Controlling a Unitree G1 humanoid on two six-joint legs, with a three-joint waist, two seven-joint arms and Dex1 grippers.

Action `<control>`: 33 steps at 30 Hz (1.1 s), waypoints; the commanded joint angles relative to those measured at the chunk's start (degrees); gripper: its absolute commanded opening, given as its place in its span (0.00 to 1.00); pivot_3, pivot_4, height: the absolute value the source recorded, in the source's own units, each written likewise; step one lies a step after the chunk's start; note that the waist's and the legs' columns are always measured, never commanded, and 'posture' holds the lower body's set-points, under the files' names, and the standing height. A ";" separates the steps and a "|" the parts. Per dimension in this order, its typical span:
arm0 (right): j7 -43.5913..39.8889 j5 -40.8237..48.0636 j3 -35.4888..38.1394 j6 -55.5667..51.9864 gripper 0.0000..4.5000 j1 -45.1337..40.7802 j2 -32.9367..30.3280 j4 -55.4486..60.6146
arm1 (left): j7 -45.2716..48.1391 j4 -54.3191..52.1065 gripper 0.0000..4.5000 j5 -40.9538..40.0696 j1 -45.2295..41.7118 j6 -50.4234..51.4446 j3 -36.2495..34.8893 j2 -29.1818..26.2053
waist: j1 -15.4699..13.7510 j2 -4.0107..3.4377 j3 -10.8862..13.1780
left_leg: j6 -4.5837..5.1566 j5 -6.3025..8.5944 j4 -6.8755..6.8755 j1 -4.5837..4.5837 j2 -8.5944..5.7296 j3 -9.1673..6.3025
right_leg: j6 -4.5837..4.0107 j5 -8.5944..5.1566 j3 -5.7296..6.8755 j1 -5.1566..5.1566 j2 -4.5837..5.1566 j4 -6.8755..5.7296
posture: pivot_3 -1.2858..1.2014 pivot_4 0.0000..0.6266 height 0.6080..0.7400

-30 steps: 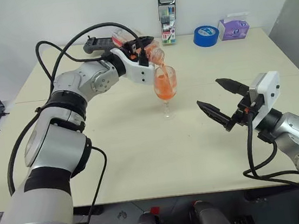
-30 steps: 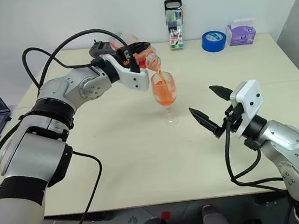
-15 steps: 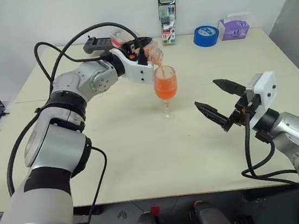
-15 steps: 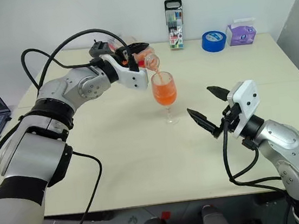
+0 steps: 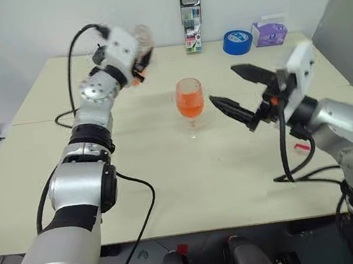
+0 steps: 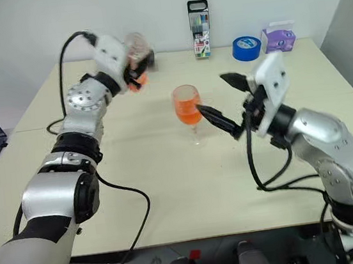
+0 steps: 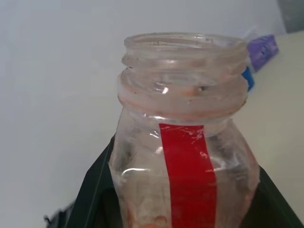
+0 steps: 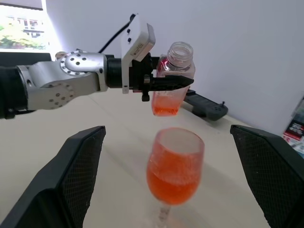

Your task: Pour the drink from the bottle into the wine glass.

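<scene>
Two grippers: my left gripper (image 8: 164,85) is clamped on the bottle (image 8: 172,80); my right gripper (image 5: 244,93) has its fingers spread wide and holds nothing.
Bottle: upright, mouth up and uncapped, raised above the desk (image 5: 168,171) and off to the left of the wine glass (image 5: 190,103). I judge I hold it level so the little that is left cannot spill.
Drink: most of the orange drink (image 5: 190,106) sits in the bowl of the glass, filling it past half; a thin orange remnant lies at the bottom of the bottle.
Wine glass: standing on its foot near the middle of the desk, touched by neither gripper.
Right gripper's place: just beside the glass on its right, fingers aimed toward it, likely ready to steady it.
Progress: pouring looks done; setting the bottle down seems next.
Risk: my open fingers close to the glass could knock it.
</scene>
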State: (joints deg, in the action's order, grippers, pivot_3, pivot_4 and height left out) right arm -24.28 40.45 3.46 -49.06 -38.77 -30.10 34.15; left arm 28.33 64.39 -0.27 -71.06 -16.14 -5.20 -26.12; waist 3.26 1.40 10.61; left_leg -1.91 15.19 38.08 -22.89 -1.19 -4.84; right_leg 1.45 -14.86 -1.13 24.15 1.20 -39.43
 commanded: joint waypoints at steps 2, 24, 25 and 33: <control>5.01 5.42 -2.33 -7.75 1.00 -9.25 6.33 -2.45 | -0.03 -9.03 0.39 -8.13 4.55 11.14 -7.01 -2.43 | 0.01 -0.01 0.00 | -0.01 0.00 0.00 -0.01 0.04 -0.08 | 0.00 0.00 0.03 0.01 0.02 0.00 | 0.52 0.24 1.00; 7.67 -3.45 -12.75 -14.92 1.00 -12.17 16.40 -12.17 | -5.34 -26.60 1.00 -12.09 26.55 18.45 -11.59 -3.83 | -1.31 0.16 -0.12 | -0.16 -0.09 0.06 -0.04 0.10 -0.49 | -0.01 0.01 0.06 0.03 0.17 -0.04 | 0.52 0.24 1.00; 7.50 -3.60 -12.67 -14.99 1.00 -12.14 16.34 -12.13 | -5.58 -26.91 1.00 -12.24 26.96 18.57 -11.65 -3.72 | -1.30 0.16 -0.12 | -0.16 -0.09 0.06 -0.04 0.10 -0.49 | -0.01 0.01 0.06 0.03 0.18 -0.04 | 0.52 0.24 1.00; 6.44 -4.71 -12.56 -14.32 1.00 -12.01 15.61 -12.76 | -6.88 -31.91 1.00 -12.49 30.66 20.72 -12.04 -4.62 | -1.31 0.16 -0.12 | -0.16 -0.09 0.05 -0.04 0.11 -0.49 | -0.01 0.01 0.06 0.02 0.20 -0.03 | 0.52 0.24 1.00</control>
State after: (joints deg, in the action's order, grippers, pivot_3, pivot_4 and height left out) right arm -17.34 36.46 -10.29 -64.39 -50.42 -14.12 20.59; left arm 21.87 35.73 -12.55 -40.80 4.33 -16.61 -29.64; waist 1.95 1.56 10.49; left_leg -2.07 15.10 38.12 -22.93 -1.07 -5.33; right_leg 1.44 -14.86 -1.08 24.17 1.40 -39.46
